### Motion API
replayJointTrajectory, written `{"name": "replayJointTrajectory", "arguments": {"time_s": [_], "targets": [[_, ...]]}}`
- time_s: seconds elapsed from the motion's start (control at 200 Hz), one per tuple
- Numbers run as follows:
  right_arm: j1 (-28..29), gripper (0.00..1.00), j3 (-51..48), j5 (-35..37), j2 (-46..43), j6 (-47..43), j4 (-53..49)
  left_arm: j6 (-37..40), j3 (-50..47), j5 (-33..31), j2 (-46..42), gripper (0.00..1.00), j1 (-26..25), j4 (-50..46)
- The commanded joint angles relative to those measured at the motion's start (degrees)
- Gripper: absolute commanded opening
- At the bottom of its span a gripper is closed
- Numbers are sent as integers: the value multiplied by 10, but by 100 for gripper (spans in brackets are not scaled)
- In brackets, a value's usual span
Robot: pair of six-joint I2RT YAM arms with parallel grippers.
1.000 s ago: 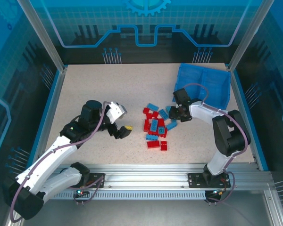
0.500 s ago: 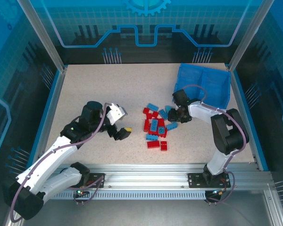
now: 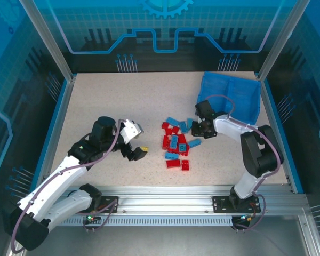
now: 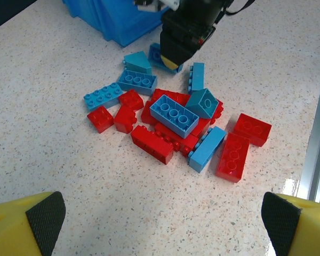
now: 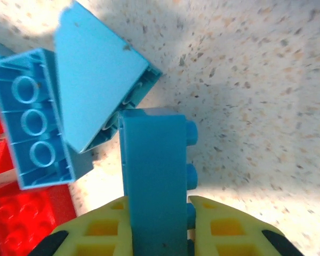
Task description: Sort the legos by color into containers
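The blue tray (image 3: 230,96) sits at upper right of the top view, the brick pile (image 3: 176,144) at centre. The left gripper (image 3: 138,153) hangs left of the pile, jaws wide apart and empty. The right gripper (image 3: 199,130), at the pile's upper-right edge, is clamped on a light blue brick (image 5: 152,170) by one end only, and a sloped blue piece (image 5: 96,90) appears to touch it. Risk: the short hold may let the brick pivot or slip on lifting, or drag the sloped piece along.
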Motion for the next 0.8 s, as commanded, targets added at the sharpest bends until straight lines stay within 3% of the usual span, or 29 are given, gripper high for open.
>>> {"name": "replayJointTrajectory", "arguments": {"time_s": [0.0,0.195,0.31,0.535,0.695,0.795], "targets": [[-8,19,-15,34,-79,5,-4,11,-11,17,-15,99,-4,3],[-79,22,-24,78,-206,20,4,10,-24,14,-41,99,-4,27],[-154,23,-8,114,-226,28,10,11,-25,9,-43,99,-4,29],[-288,24,40,37,-104,55,41,10,-24,30,-59,99,-5,32],[-308,25,101,13,12,52,40,8,-40,51,-91,99,-4,55],[-312,32,133,5,55,62,28,7,-49,55,-105,99,-4,66]]}}
